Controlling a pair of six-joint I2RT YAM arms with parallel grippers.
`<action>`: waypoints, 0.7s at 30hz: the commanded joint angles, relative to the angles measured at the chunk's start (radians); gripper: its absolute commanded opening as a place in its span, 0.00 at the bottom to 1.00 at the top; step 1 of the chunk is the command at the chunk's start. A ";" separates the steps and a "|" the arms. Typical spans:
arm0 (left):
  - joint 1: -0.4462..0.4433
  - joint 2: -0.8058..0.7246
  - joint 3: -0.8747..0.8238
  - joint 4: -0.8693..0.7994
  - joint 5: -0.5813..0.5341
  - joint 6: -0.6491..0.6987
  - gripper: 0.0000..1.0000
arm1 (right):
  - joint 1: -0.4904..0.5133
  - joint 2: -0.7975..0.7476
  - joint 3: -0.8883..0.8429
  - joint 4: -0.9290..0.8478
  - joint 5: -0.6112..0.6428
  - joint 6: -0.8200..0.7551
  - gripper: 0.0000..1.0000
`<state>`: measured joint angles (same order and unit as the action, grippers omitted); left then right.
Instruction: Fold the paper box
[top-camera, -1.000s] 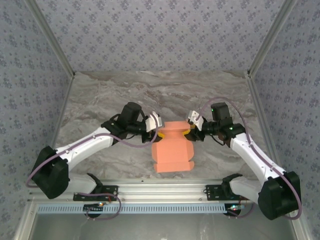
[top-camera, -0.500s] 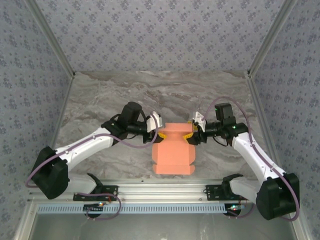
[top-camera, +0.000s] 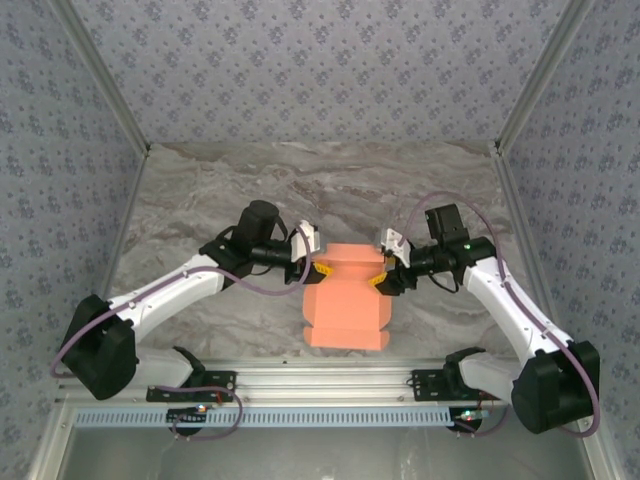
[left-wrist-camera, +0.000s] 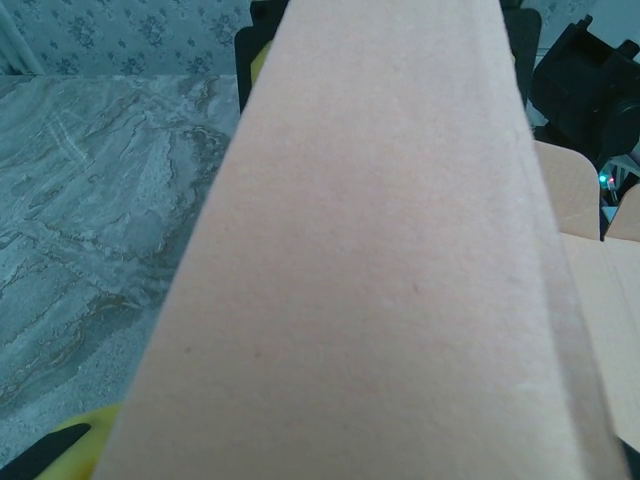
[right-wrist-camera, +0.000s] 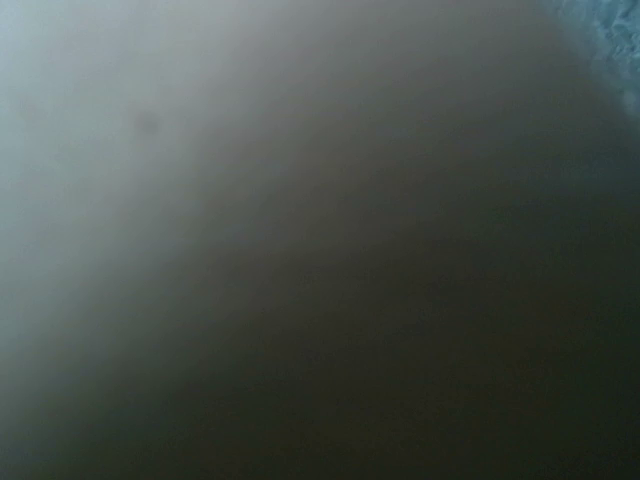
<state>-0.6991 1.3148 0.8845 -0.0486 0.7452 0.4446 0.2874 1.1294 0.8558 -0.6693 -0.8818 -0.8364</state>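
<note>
Top external: the paper box (top-camera: 346, 300) is held up centred above the tabletop (top-camera: 200, 190), long axis near-to-far, narrower end far. Left fingers (top-camera: 322, 268) and right fingers (top-camera: 378, 280) are set at its far corners, seemingly to fold its sides; both are partly open. Left wrist: the box's card face is presented close. Right wrist: blurred.

Robot test cell, lab setting. Evidence: two robot arms (top-camera: 170, 295) bolted to an aluminium rail (top-camera: 320, 380) at the near edge of a marble-pattern table (top-camera: 330, 190). A slotted cable duct (top-camera: 330, 416) runs below the rail. Metal frame posts (top-camera: 535, 80) hold patterned backdrop walls (top-camera: 320, 70) on three sides.
</note>
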 joint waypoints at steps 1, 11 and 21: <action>0.008 -0.034 -0.005 0.038 0.044 0.000 0.11 | 0.017 0.008 0.012 -0.035 0.054 -0.015 0.60; 0.012 -0.019 -0.022 0.094 0.084 -0.044 0.11 | 0.018 -0.049 -0.075 0.229 0.146 0.121 0.34; 0.010 0.013 -0.018 0.104 0.053 -0.067 0.11 | 0.022 -0.150 -0.182 0.444 0.193 0.226 0.33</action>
<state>-0.6868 1.3182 0.8604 0.0158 0.7437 0.4065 0.3153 0.9955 0.6762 -0.3103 -0.7460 -0.6685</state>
